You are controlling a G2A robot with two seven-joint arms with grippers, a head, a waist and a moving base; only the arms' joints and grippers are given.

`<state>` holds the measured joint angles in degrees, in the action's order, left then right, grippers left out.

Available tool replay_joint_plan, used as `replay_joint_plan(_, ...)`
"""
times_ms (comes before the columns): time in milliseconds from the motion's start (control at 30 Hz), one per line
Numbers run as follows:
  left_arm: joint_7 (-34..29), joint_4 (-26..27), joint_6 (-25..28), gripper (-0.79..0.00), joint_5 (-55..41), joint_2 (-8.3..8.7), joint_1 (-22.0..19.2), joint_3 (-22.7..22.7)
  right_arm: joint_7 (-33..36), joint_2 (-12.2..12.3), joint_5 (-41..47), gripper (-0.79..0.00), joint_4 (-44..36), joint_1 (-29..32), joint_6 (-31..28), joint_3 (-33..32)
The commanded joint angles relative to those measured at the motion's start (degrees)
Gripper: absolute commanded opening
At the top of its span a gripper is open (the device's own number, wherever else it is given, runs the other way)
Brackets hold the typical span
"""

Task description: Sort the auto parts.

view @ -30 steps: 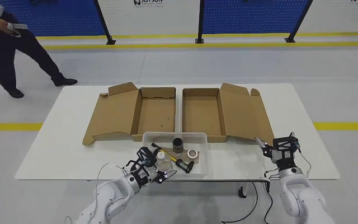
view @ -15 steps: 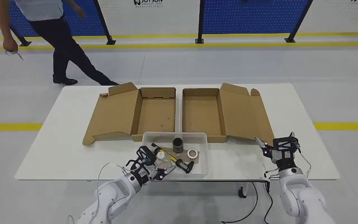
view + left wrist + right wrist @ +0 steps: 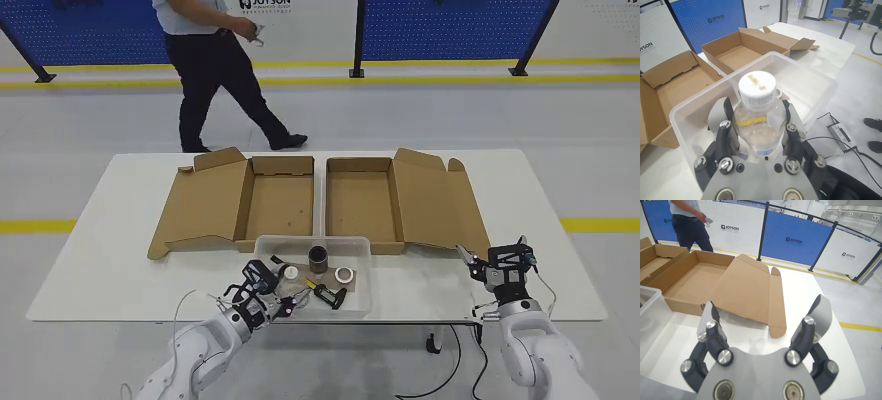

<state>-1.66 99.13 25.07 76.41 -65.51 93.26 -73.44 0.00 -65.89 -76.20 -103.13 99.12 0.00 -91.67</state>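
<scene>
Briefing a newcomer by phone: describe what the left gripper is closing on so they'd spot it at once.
Look at the clear plastic bin at the near edge of the table. At its near left corner the left gripper is closing on a bottle. Unlike the dark cylinder, white ring and black-and-yellow tool beside it, it is see-through with a white cap.

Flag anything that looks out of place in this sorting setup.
One thing: the left gripper is closing on a clear plastic bottle with a white cap, standing in the clear bin. It looks like a drink bottle rather than an auto part. Nothing looks spilled or damaged.
</scene>
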Motion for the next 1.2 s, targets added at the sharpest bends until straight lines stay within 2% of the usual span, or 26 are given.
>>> replay_joint_plan(0,0.14,0.04,0.01,-0.474,0.14,0.04,0.12,-0.02,0.0,0.0,0.0,0.0,0.0,0.0,0.0,0.0)
replay_joint_plan(67,0.23,0.1,0.17,-0.499,0.17,0.09,0.23,-0.06,0.0,0.0,0.0,0.0,0.0,0.0,0.0,0.0)
replay_joint_plan(133,0.41,0.17,0.42,-0.597,0.29,0.14,0.28,-0.09,0.0,0.0,0.0,0.0,0.0,0.0,0.0,0.0)
replay_joint_plan(300,0.94,0.3,0.64,-0.674,-0.25,0.2,0.33,-0.17,0.0,0.0,0.0,0.0,0.0,0.0,0.0,0.0)
replay_joint_plan(367,1.05,0.41,0.61,-0.77,-0.37,0.22,0.27,-0.25,0.0,0.0,0.0,0.0,0.0,0.0,0.0,0.0)
replay_joint_plan(400,1.41,0.47,0.59,-0.785,-0.67,0.22,0.25,-0.28,0.0,0.0,0.0,0.0,0.0,0.0,0.0,0.0)
replay_joint_plan(767,3.3,1.72,0.1,-0.785,-5.61,0.19,-1.28,-2.02,0.0,0.0,0.0,0.0,0.0,0.0,0.0,0.0)
replay_joint_plan(1167,-0.23,7.89,5.36,-0.785,-15.66,0.57,-2.15,-5.08,0.0,0.0,0.0,0.0,0.0,0.0,0.0,0.0)
